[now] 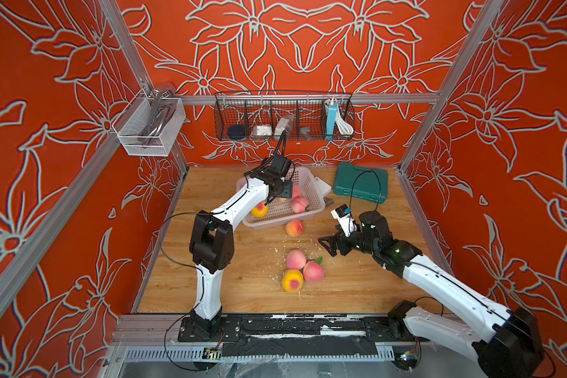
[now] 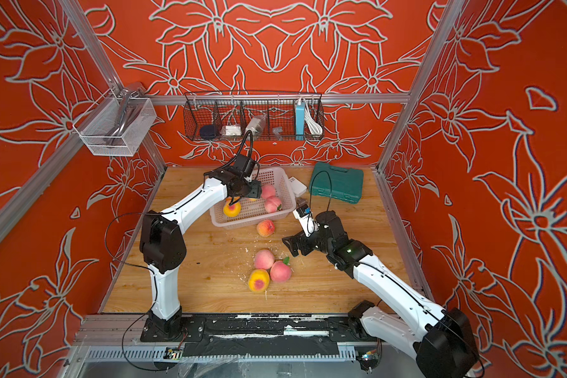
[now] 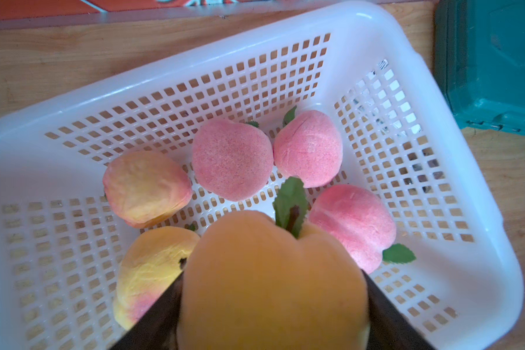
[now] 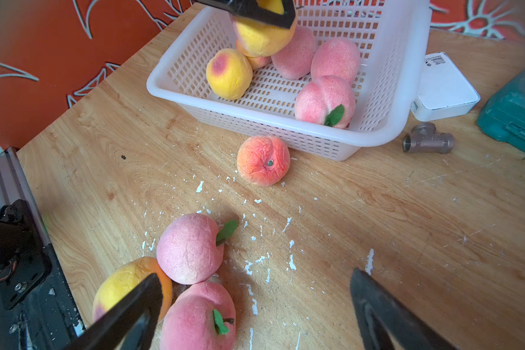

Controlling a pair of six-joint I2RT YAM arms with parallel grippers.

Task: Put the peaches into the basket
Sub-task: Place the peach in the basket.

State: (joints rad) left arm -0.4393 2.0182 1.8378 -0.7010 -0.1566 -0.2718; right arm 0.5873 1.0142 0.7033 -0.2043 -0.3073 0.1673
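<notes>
My left gripper is shut on a yellow-orange peach and holds it just above the white basket, seen in both top views. Several peaches lie inside, pink ones and yellow blushed ones. An orange-red peach rests on the table against the basket's front wall. Nearer me three peaches touch in a cluster: two pink, one yellow. My right gripper hovers open, well above the table beside that cluster and holding nothing.
A green tool case, a white box and a brass tee fitting lie right of the basket. A black wire rack and a silver mesh box hang on the walls. White flecks litter the wooden table.
</notes>
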